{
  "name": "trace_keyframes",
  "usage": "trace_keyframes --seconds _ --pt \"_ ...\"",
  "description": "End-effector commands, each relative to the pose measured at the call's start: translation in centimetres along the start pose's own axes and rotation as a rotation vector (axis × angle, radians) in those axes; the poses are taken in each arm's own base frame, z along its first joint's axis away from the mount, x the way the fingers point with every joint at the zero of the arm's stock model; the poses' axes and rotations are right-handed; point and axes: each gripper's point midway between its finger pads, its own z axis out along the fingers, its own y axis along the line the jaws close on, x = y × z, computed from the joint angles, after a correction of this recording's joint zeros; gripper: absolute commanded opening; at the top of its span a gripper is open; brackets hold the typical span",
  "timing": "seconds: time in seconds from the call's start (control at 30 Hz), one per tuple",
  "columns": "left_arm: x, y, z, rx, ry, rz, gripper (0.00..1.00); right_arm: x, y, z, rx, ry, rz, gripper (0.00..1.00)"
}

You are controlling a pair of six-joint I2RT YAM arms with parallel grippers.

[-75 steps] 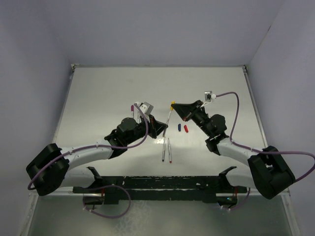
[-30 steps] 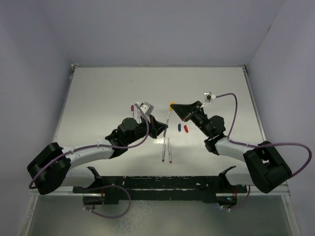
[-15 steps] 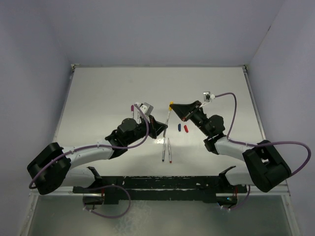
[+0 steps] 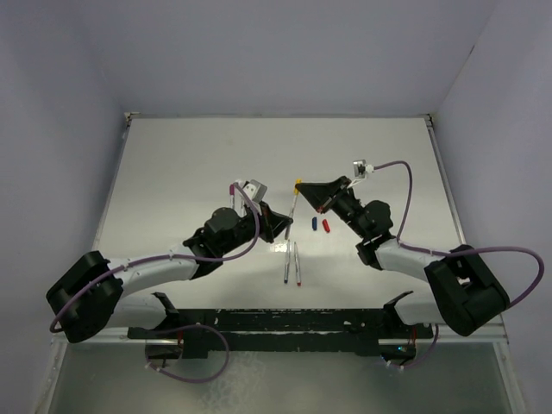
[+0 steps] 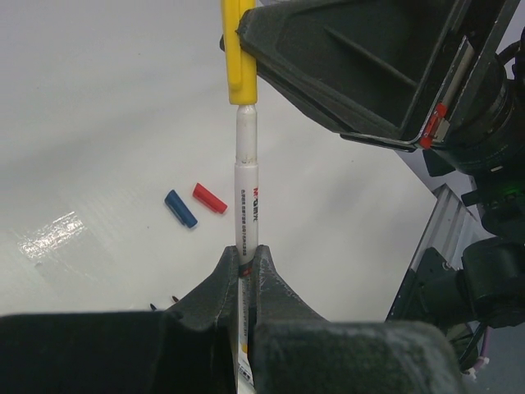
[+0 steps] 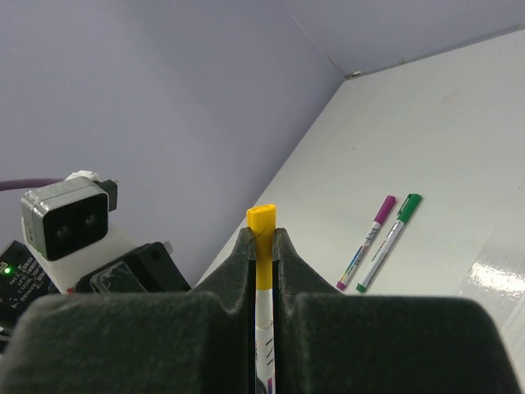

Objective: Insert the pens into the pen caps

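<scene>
My left gripper [image 5: 246, 256] [image 4: 285, 226] is shut on the barrel of a silvery-white pen [image 5: 247, 205] [image 4: 294, 210]. My right gripper [image 6: 262, 234] [image 4: 303, 191] is shut on the yellow cap [image 6: 262, 220] [image 5: 238, 49], which sits over the pen's far tip. A narrower stretch of barrel shows just below the cap. A blue cap [image 4: 313, 222] [image 5: 180, 208] and a red cap [image 4: 327, 225] [image 5: 209, 198] lie loose on the table. Two uncapped pens [image 4: 291, 263] lie side by side nearer the arms.
A purple-capped pen [image 6: 367, 242] and a green-capped pen [image 6: 390, 238] lie side by side on the white table [image 4: 388, 155]. The purple one also shows in the top view [image 4: 233, 188] behind the left wrist. Walls close in the far and side edges.
My right gripper with the yellow cap has shifted slightly left, toward the left gripper, along the pen. The left arm and the loose caps and pens have stayed put.
</scene>
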Motion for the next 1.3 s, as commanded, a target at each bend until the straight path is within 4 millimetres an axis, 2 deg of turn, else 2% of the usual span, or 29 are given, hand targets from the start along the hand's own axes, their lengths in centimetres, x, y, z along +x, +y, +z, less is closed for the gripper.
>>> trace_keyframes --seconds 0.0,0.17,0.43,0.67,0.93,1.27 --pt "-3.4 -1.0 -0.4 0.024 -0.123 0.028 0.0 -1.1 2.2 0.7 -0.085 -0.021 -0.035 0.0" --pt "-5.0 -1.3 -0.4 0.019 -0.171 0.038 0.0 -0.2 1.7 0.3 -0.075 0.008 -0.021 0.0" --pt "-6.1 -1.7 0.4 0.026 -0.189 0.052 0.0 1.6 1.4 0.4 -0.087 0.091 0.004 0.0" --pt "-8.9 -1.6 0.5 -0.009 -0.251 0.095 0.0 4.0 -0.3 0.1 -0.039 0.189 0.001 0.0" --pt "-11.2 -1.6 2.0 -0.028 -0.286 0.147 0.0 6.1 -1.9 -0.1 0.034 0.298 -0.045 0.0" --pt "-14.9 -1.1 3.0 -0.095 -0.355 0.229 0.0 9.0 -3.8 -0.5 0.16 0.44 -0.115 0.0"
